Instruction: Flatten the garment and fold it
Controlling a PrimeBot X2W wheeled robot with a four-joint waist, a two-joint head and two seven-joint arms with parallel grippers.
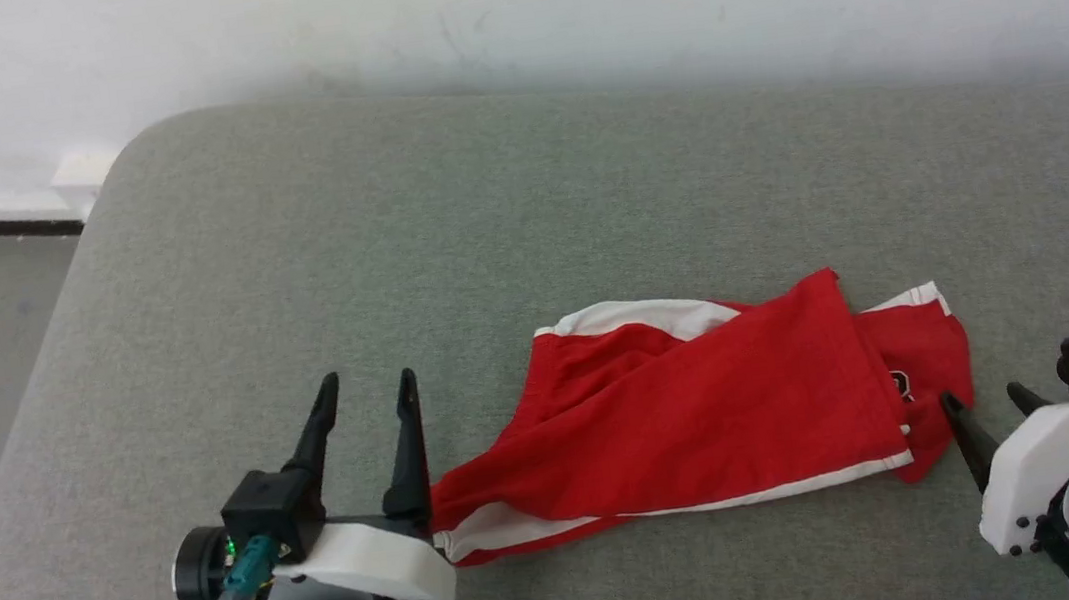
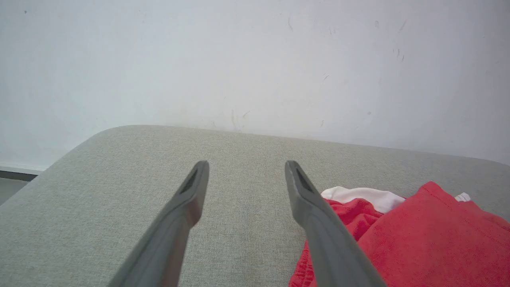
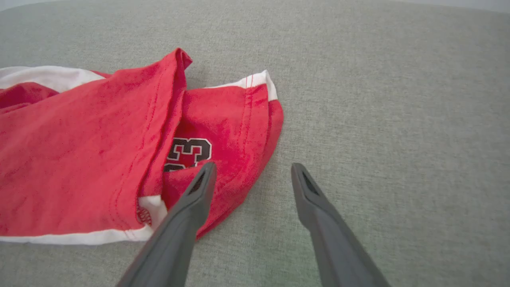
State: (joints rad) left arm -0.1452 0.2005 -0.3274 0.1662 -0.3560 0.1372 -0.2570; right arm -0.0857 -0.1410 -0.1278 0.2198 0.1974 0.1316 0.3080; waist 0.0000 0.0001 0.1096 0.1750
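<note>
Head view, lower left of frame: left gripper [image 1: 369, 379] sits over the grey upholstered surface [image 1: 486, 225], its fingers spread apart with nothing between them. The base of its inner finger is just beside the left end of the garment [image 1: 708, 411]; whether they touch cannot be told. Left wrist view agrees: left gripper [image 2: 247, 164] spread, bare grey fabric between the fingers, garment [image 2: 430, 239] at lower right of frame.

Centre to right of the head view: the garment lies on the surface, roughly folded over and wrinkled. A white stripe runs along its lower edge and a white band shows at its upper left.

Lower right of the head view: right gripper [image 1: 983, 395], fingers apart and empty, tips just beside the garment's right end. In the right wrist view the right gripper [image 3: 254, 165] is spread, its left finger over the red cloth near the "23" print [image 3: 189, 153], which the top layer partly covers.
</note>
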